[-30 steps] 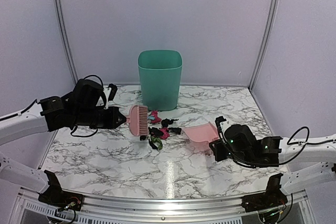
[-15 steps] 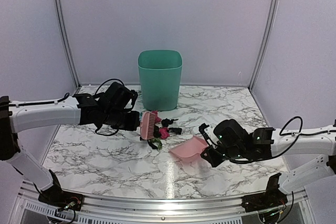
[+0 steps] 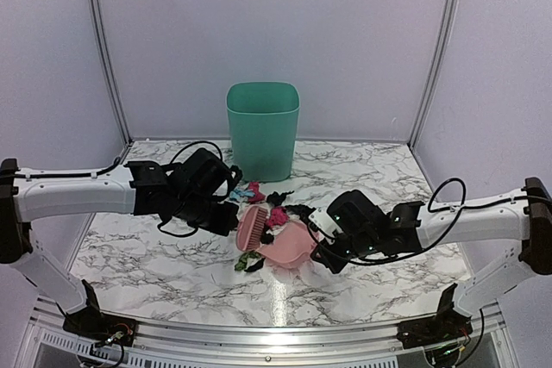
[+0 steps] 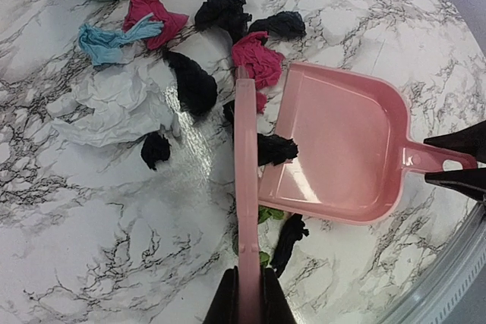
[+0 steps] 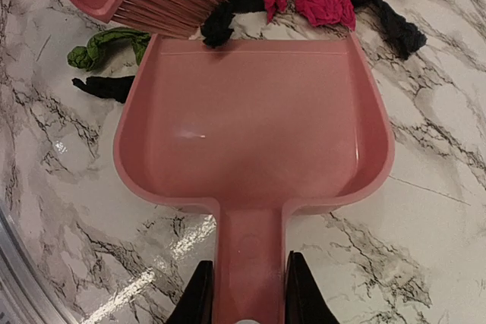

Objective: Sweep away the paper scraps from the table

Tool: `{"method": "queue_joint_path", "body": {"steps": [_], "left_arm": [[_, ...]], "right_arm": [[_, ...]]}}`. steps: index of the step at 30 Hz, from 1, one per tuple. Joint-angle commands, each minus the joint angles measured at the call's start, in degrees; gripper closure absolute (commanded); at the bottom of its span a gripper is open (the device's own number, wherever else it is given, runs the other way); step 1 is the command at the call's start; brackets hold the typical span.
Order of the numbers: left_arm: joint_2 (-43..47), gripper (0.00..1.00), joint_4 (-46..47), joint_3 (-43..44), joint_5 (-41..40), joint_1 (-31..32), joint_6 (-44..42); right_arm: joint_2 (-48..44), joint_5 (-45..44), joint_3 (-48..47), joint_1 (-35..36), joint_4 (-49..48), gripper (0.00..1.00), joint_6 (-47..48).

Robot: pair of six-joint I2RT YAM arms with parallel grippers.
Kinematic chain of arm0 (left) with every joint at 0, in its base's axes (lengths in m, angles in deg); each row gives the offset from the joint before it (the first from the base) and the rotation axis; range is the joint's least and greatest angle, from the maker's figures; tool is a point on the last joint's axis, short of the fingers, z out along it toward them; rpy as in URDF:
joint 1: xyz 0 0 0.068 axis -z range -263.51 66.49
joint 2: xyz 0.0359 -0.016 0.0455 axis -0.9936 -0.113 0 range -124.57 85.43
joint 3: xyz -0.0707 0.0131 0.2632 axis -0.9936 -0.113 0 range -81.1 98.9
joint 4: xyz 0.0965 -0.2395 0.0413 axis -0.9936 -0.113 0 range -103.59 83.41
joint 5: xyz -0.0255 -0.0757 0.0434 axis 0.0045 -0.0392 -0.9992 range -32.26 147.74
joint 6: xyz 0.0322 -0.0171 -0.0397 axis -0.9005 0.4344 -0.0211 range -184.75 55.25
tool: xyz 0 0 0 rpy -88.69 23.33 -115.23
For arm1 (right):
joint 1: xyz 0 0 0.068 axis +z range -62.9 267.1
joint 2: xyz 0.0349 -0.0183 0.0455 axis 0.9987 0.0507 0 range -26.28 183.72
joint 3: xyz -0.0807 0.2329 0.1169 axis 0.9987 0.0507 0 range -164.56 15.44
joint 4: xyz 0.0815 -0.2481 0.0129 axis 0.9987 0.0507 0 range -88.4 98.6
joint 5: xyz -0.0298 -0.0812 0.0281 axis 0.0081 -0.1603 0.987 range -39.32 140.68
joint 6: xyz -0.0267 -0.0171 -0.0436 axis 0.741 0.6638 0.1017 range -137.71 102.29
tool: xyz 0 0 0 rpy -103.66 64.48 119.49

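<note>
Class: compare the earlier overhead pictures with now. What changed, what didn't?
The left hand swept the brush right and nearer through the paper scraps; the right hand slid the dustpan left to meet it. A green scrap was dragged nearer. Both grips and the bin stayed.

pink comb-like plastic brush [image 3: 251,227] has swept right and nearer, ending at the mouth of the flat pink plastic dustpan [image 3: 291,247], which slid left to meet it. small crumpled green and black paper scraps [image 3: 248,261] got dragged nearer.
</note>
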Motion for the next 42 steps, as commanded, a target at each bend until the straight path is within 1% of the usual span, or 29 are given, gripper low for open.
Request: {"method": "queue_joint_path", "body": {"steps": [1, 4, 9, 14, 18, 21, 24, 26, 28, 31, 34, 39, 42], "left_arm": [[4.95, 1.0, -3.57, -0.29, -0.18, 0.62, 1.44], [7.84, 1.0, -4.42, 0.61, -3.4, 0.61, 1.0], [8.81, 1.0, -8.47, 5.82, -7.69, 0.61, -0.36], [9.09, 1.0, -10.68, 6.37, -11.37, 0.61, -1.1], [7.75, 1.0, -11.89, 5.89, -10.07, 0.61, -1.27], [7.03, 1.0, -11.74, 4.46, -10.67, 0.61, -1.11], [5.26, 1.0, -10.79, 4.94, -10.48, 0.61, -2.28], [3.22, 1.0, -10.15, 6.87, -10.35, 0.61, -3.29], [0.64, 1.0, -9.36, 8.82, -10.2, 0.61, -3.99], [-2.66, 1.0, -8.86, 12.18, -8.54, 0.61, -4.61], [-5.09, 1.0, -8.68, 15.37, -6.67, 0.7, -5.22], [-6.92, 1.0, -8.79, 19.01, -5.73, 0.88, -5.87], [-7.99, 1.0, -8.94, 20.26, -5.97, 0.92, -6.74]], "right_arm": [[0.46, 1.85, -2.09, 0.5, -1.48, 1.0, 2.11], [-0.59, 2.38, -2.09, 0.47, 0.02, 1.0, 1.79], [-4.36, 1.49, -2.27, 0.51, 5.45, 1.0, 0.39], [-8.84, -0.14, -3.02, 0.47, 12.16, 1.0, -0.44], [-10.38, 2.95, -2.83, 0.51, 11.89, 1.0, -0.67], [-8.53, 1.84, -3.09, 0.51, 11.75, 1.0, -0.05], [-5.16, -0.49, -3.68, 0.52, 11.23, 1.0, 0.5], [-2.7, -3.41, -4.75, 0.12, 11.8, 1.0, 0.33], [-0.84, -4.25, -5.81, -0.73, 12.39, 1.0, 0.52], [-0.05, -2.85, -6.41, -1.92, 12.83, 1.0, 0.99], [-1.27, -1.13, -5.81, -3.06, 13.04, 1.0, 1.36], [-3.76, 1.14, -3.87, -4.49, 11.06, 1.0, 2.29], [-3.11, 1.56, -4.18, -5.43, 10.67, 1.0, 2.61]]}}
